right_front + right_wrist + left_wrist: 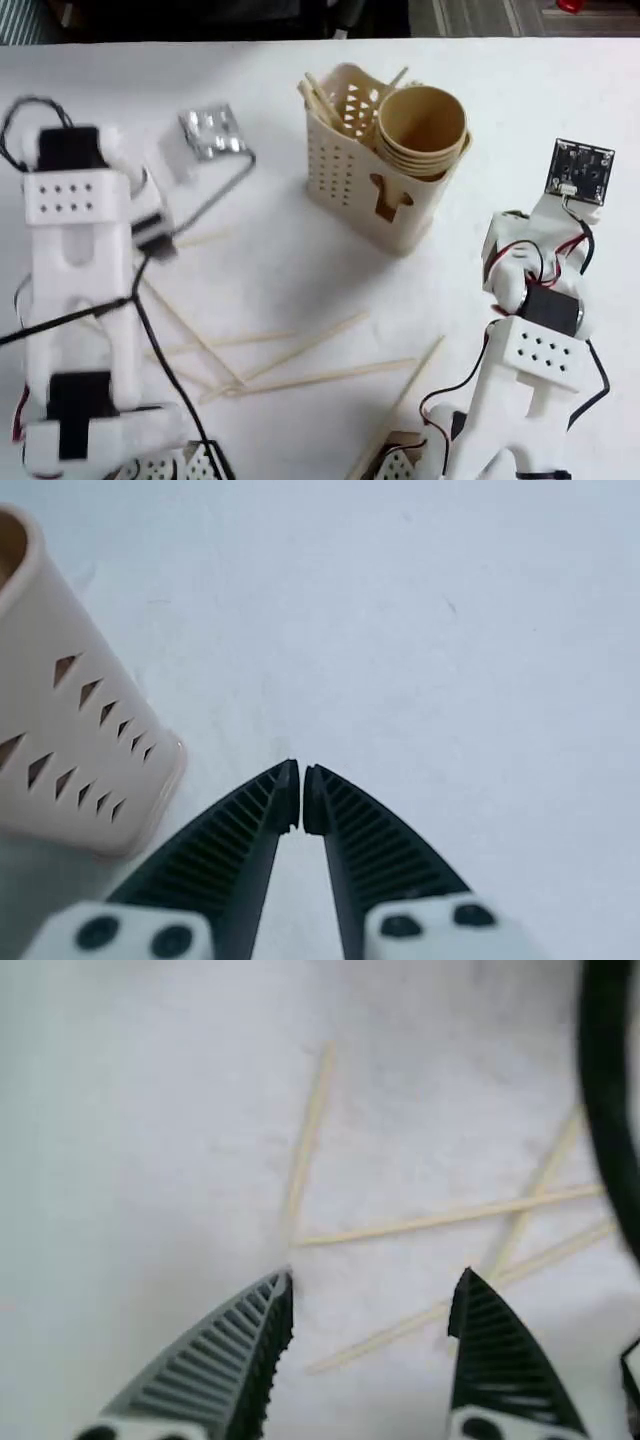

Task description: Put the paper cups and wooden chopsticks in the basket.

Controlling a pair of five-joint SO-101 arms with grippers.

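Left gripper (pixel 375 1280), spread wide w/ nothing held, hangs over chopsticks (pixel 450 1218) just ahead: drop straight, pinch one mid-length; right gripper (pixel 300 780) clenched empty.

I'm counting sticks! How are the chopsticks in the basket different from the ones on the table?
The basket chopsticks stand leaning in the basket; the table chopsticks lie flat on the table. The basket chopsticks are bunched beside the paper cups; the table chopsticks are spread out, some crossing. Both are thin, pale wooden sticks.
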